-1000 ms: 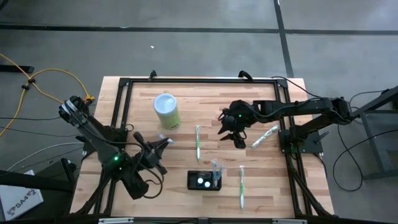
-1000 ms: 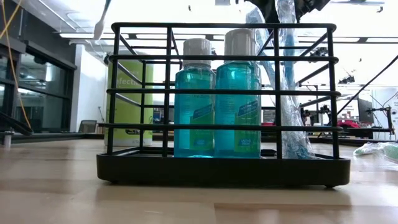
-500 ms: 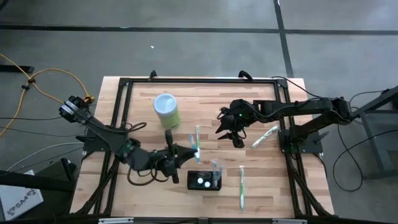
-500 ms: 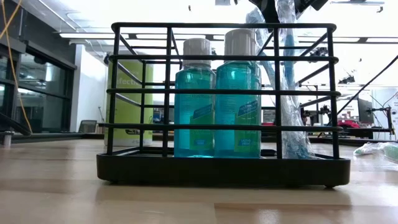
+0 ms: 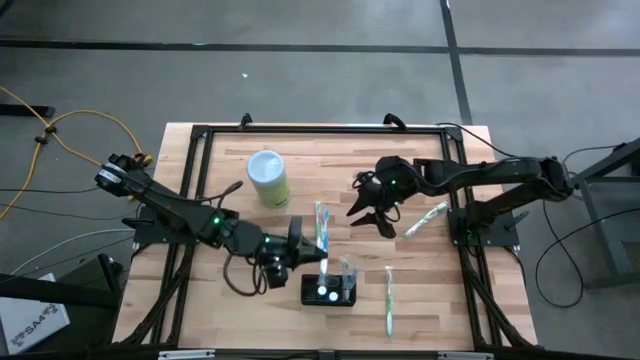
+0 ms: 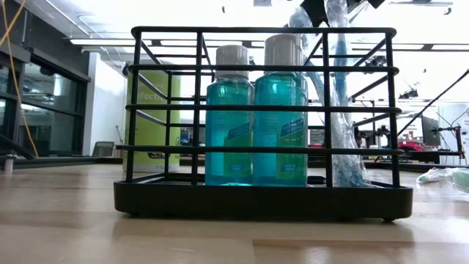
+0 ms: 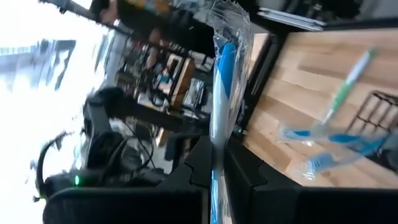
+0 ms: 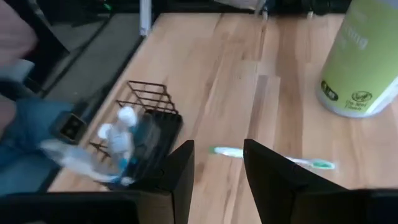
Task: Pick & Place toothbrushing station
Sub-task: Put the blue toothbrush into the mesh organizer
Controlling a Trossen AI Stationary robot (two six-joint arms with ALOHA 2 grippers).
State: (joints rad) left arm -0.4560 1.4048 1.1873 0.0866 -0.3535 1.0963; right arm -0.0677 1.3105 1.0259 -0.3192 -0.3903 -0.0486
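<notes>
The toothbrushing station (image 5: 329, 291) is a black wire rack near the table's near edge. It holds two blue bottles (image 6: 255, 117) and two wrapped toothbrushes (image 6: 341, 88). My left gripper (image 5: 300, 246) is just left of the station, shut on another blue toothbrush in clear wrap (image 5: 321, 222), which also shows in the left wrist view (image 7: 222, 68). My right gripper (image 5: 370, 214) hangs open over the table's middle, beyond the station, with nothing between its fingers (image 8: 180, 171). My left gripper pinches the wrapped toothbrush between its two fingers near its middle. The fingers come about level from the table's left and lie across the brush. The brush is lifted clear and sticks out past the fingers toward the far edge.
A pale green cylinder (image 5: 268, 178) stands at the far left of the board. A green toothbrush (image 5: 388, 301) lies right of the station, another (image 8: 273, 159) lies beyond it, and a wrapped brush (image 5: 427, 218) lies near the right frame rail. A black frame (image 5: 320, 128) borders the table.
My left gripper has swung toward the table's right edge, up to the station, and has rolled about its own line while staying shut on the wrapped toothbrush. The brush has turned with it and now points toward the far edge.
</notes>
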